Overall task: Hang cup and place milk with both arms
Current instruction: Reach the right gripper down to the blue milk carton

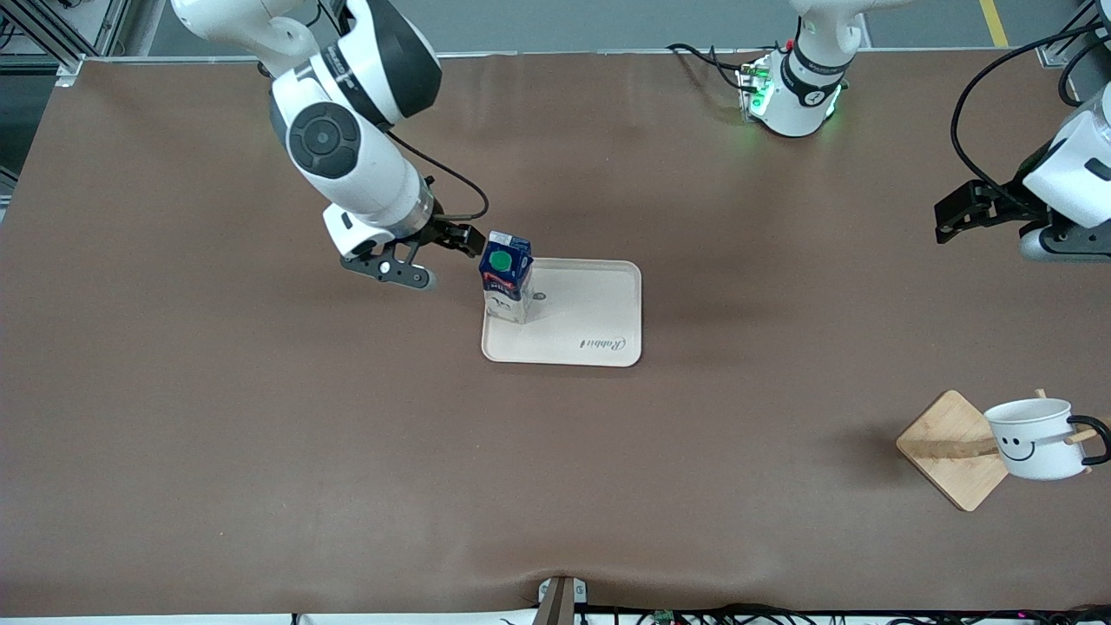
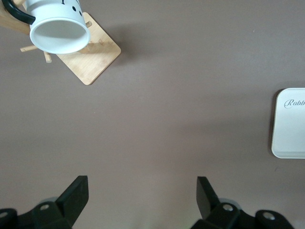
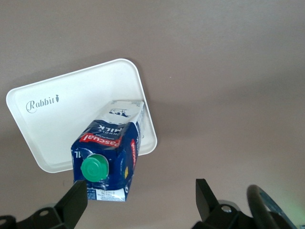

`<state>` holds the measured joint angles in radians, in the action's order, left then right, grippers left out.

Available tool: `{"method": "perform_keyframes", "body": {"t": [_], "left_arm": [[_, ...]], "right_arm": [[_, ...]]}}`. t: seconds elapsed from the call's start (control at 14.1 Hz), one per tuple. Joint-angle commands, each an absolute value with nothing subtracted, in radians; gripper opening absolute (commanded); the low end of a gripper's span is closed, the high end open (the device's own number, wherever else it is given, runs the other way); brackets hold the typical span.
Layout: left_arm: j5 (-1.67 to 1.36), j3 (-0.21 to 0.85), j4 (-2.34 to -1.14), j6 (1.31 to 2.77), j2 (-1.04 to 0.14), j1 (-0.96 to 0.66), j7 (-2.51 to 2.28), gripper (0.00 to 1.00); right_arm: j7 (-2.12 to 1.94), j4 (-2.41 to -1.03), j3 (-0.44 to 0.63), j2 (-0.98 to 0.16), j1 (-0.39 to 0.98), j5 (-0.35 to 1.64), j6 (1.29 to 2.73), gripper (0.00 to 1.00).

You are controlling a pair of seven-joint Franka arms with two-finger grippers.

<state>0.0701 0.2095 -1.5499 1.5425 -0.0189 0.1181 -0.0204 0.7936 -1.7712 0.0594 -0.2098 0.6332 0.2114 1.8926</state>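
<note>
Looking at the front view from its left edge, I see first the right arm coming down from the upper left of the frame. The right gripper is just beside the milk, at the carton's upper part, w/ fingers released and spread wide; it grasps nothing. In the right wrist view one finger is close to the carton near the green cap, but I cannot tell if it touches. The milk stands upright on the tray, in the tray corner toward the right arm's end of the table, approx. at centre of the frame.

Next, at the upper right edge of the frame, the left arm waits. The left gripper is up over bare table, fingers also released, nothing between them.

At the lower right of the frame is the wooden rack, w/ the cup hanging on its peg, tilted, handle toward the frame edge. The cup and rack are well apart from the tray and nearer to the front camera.
</note>
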Motion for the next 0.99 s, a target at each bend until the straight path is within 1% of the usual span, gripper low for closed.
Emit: {"method": "perform_keyframes", "body": {"t": [0.0, 0.14, 0.21, 0.57, 0.92], "left_arm": [[0.061, 0.128, -1.6, 1.557, 0.023, 0.051, -0.008, 1.0], [0.058, 0.124, -1.591, 1.581, 0.012, 0.058, -0.008, 1.0], [0.058, 0.126, -1.595, 1.595, 0.014, 0.058, -0.008, 1.0], [0.058, 0.126, -1.597, 1.652, 0.006, 0.058, -0.008, 1.0], [0.055, 0.127, -1.595, 1.655, -0.002, 0.057, -0.009, 1.0]], "right_arm": [[0.883, -1.764, 0.071, -0.244, 0.684, 0.224, 1.945, 1.0], [1.003, -1.764, 0.071, -0.281, 0.73, 0.222, 2.029, 1.0], [1.008, -1.764, 0.071, -0.285, 0.73, 0.222, 2.04, 1.0], [1.003, -1.766, 0.071, -0.304, 0.744, 0.207, 2.043, 1.0], [1.005, -1.767, 0.072, -0.325, 0.765, 0.207, 2.046, 1.0]]}}
